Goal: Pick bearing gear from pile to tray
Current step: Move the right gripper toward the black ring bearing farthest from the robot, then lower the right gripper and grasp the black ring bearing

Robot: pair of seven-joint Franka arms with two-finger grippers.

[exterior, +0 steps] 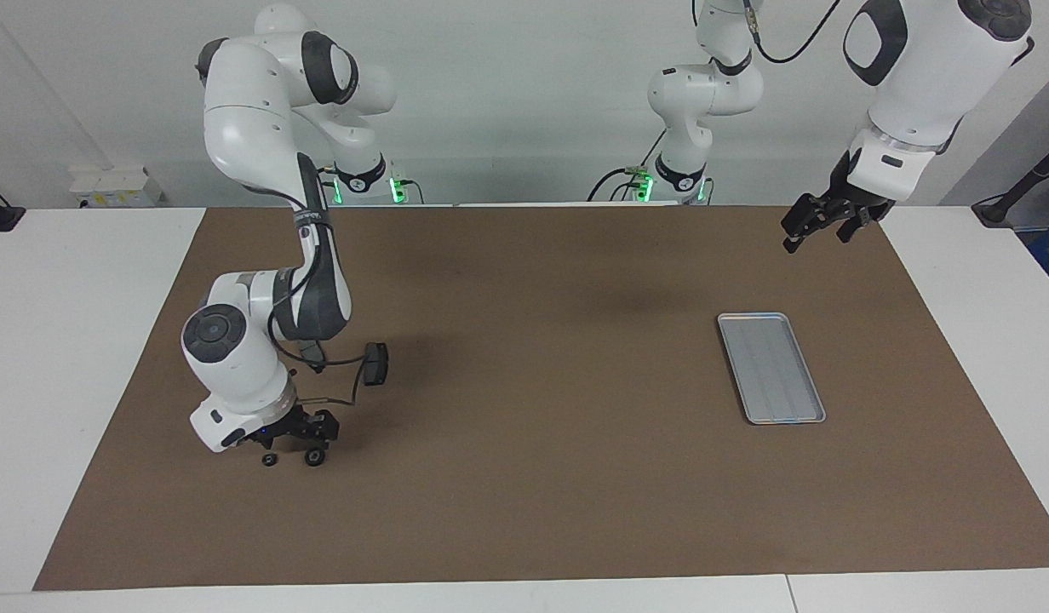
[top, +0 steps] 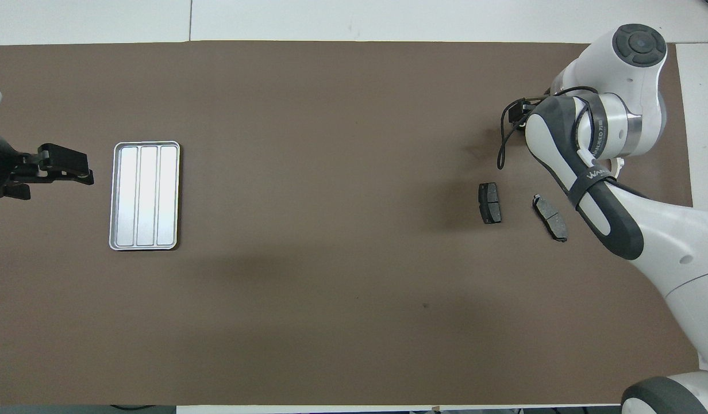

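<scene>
The silver tray (exterior: 771,368) lies flat toward the left arm's end of the table and also shows in the overhead view (top: 145,195); nothing lies in it. Two small black rings (exterior: 269,460) (exterior: 315,457) lie on the mat toward the right arm's end. My right gripper (exterior: 309,436) is low over the mat, right above the second ring. Two dark grey brake pads (top: 490,202) (top: 550,217) lie nearer to the robots than the rings. The right arm hides the rings in the overhead view. My left gripper (exterior: 818,228) is open and empty, raised over the mat beside the tray, and the left arm waits.
A brown mat (exterior: 524,477) covers the table. A black module on a cable (exterior: 375,362) hangs from the right arm's wrist beside the gripper. The right arm's forearm (top: 589,190) reaches over the area beside the brake pads.
</scene>
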